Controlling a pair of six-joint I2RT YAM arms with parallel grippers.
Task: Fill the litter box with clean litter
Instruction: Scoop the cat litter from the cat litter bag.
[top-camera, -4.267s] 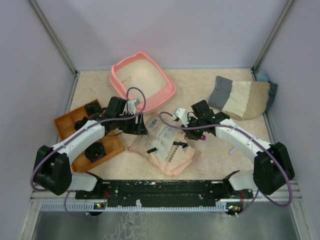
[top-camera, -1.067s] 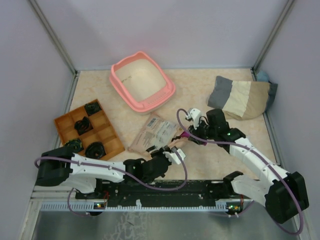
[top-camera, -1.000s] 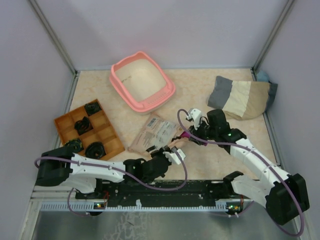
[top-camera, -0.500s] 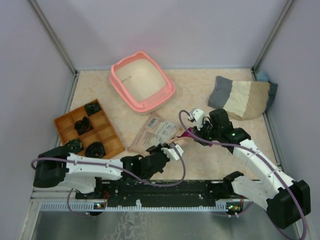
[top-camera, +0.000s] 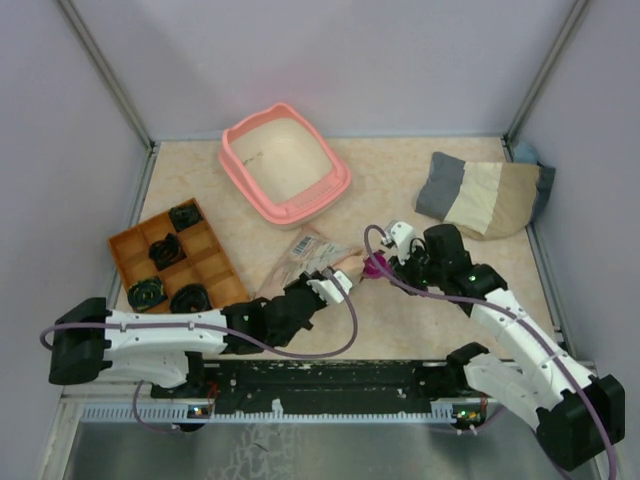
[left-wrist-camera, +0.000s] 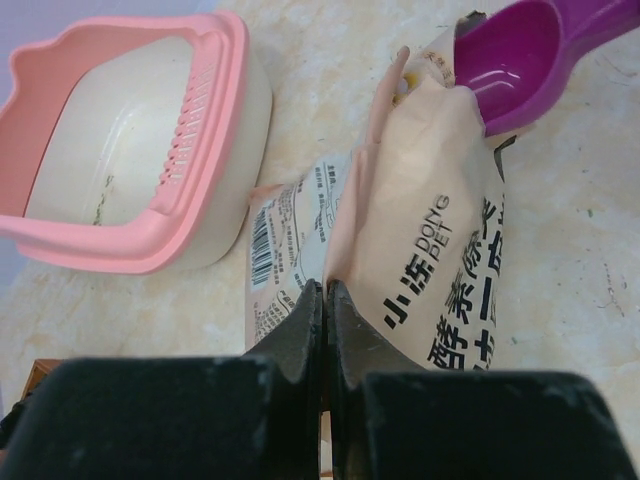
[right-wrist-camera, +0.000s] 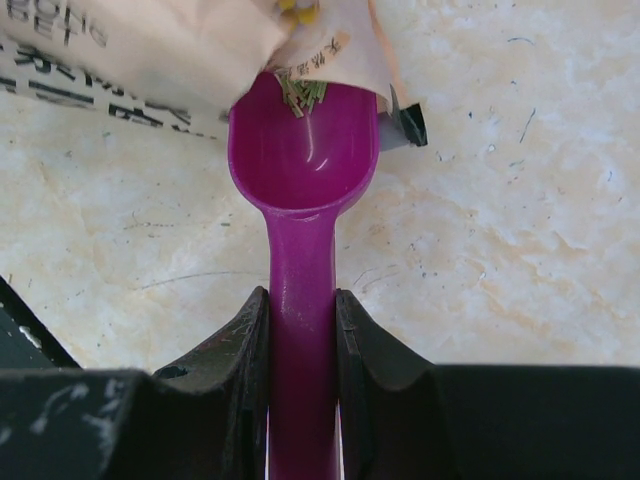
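Note:
The salmon-pink litter box stands at the back, left of centre, its pale inside showing in the left wrist view. My left gripper is shut on a folded edge of the beige printed paper bag, holding it raised and tilted. My right gripper is shut on the handle of the magenta scoop. The scoop's bowl sits under the bag's open mouth. A few green granules of clean litter lie in the bowl. From above, the scoop meets the bag mid-table.
An orange compartmented tray with black items stands at the left. A folded grey and beige cloth lies at the back right. Walls close the table on three sides.
My left gripper has moved up and to the right with the bag's edge, tilting the bag toward the scoop. The right arm has shifted slightly, keeping the scoop at the bag's mouth.

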